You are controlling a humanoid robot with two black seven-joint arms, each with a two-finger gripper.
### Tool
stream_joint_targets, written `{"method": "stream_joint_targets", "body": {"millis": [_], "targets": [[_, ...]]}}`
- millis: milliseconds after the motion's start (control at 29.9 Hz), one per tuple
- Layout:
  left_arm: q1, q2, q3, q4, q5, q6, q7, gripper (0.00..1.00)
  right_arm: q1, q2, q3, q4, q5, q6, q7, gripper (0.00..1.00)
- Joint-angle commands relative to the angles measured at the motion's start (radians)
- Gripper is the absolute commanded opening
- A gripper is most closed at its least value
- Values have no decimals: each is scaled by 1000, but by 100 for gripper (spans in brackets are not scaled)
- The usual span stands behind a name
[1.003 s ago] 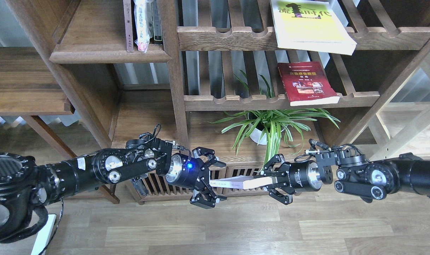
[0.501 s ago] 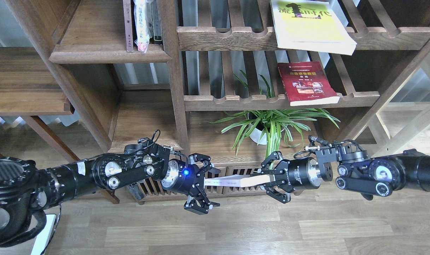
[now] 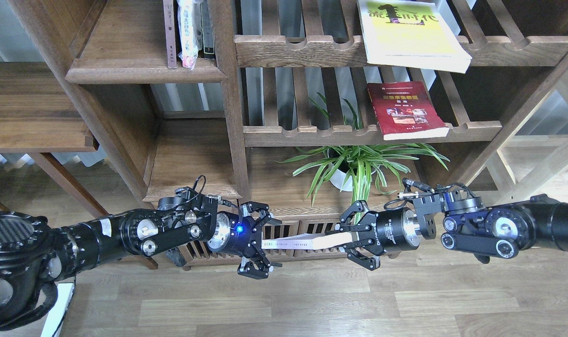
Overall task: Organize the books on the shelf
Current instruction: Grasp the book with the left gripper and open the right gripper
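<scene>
The pale lavender-white book (image 3: 307,242) lay nearly flat in the air between the two grippers, low in front of the bookcase and above the wood floor (image 3: 312,304), its spine edge with small print facing the camera. The right gripper (image 3: 354,241) was closed on the book's right end, one finger above and one below. The left gripper (image 3: 258,243) stood at the book's left end with its fingers (image 3: 255,270) spread wide above and below the edge; whether they touched the cover could not be told.

Above, the yellow-green book (image 3: 412,35) lay face up on the top slatted rack (image 3: 307,47), its corner jutting past the front rail. The red book (image 3: 403,110) rested face up on the slatted rack below, its lower edge against the scalloped rail. To the upper left, the solid dark-brown shelf (image 3: 143,70) held a few upright books (image 3: 188,32) at its right end, against the post. A potted spider plant (image 3: 358,164) sat in the compartment under the red book, just behind the right gripper.
</scene>
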Motion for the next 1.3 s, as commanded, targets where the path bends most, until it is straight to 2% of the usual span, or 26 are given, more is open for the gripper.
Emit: {"method": "stream_joint_targets", "body": {"millis": [0,535,702,902,1270], "targets": [[5,0,0,-1,-3,22,-2,100,2,10,0,0,0,0,0,5],[20,0,-6,-6,-14,42,-4,99,46,88,0,-1,61,0,0,5],[31,0,-5,-12,-14,99,-44,96,46,89,-2,-1,61,0,0,5],[41,0,4,-10,-3,137,-42,95,48,91,-2,-1,61,0,0,5],[58,0,6,-10,-14,143,-28,95,43,79,-6,-9,61,0,0,5]]}}
